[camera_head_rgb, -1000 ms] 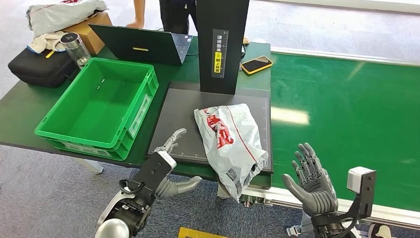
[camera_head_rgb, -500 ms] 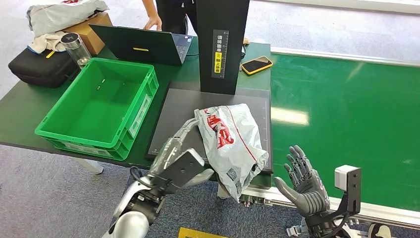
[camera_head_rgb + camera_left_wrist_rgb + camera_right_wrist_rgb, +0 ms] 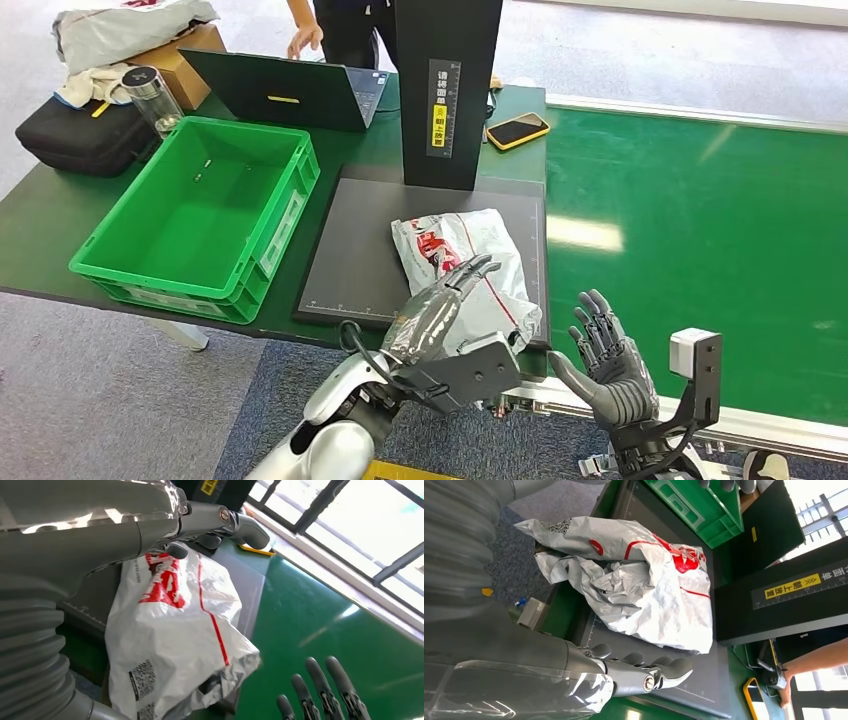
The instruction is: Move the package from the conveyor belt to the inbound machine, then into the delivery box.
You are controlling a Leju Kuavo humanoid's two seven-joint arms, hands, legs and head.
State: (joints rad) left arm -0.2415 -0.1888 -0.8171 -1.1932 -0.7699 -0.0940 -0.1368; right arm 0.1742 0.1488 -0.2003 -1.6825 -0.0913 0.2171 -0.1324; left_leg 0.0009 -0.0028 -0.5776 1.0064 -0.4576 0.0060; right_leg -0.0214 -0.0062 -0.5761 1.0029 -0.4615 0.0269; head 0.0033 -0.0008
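Note:
A crumpled white package (image 3: 462,243) with red print lies on the black pad (image 3: 355,250) of the inbound machine, its near end hanging over the pad's front edge. My left hand (image 3: 440,312) reaches over the package's near half with fingers stretched out, holding nothing. In the left wrist view the left hand (image 3: 200,520) stands just above the package (image 3: 175,625). My right hand (image 3: 602,365) is open with fingers spread, right of the package at the near edge of the conveyor belt (image 3: 700,230). In the right wrist view the right hand (image 3: 634,675) is apart from the package (image 3: 639,580).
The machine's black tower (image 3: 447,90) stands behind the pad. An empty green delivery box (image 3: 190,215) sits left of the pad. Farther back are a laptop (image 3: 290,90), a phone (image 3: 517,130), a black bag (image 3: 75,135) and a person's hand (image 3: 305,40).
My left arm has swung right and forward, from below the pad's front left edge to over the package. The right hand has shifted slightly left. The person's hand has moved slightly right along the laptop.

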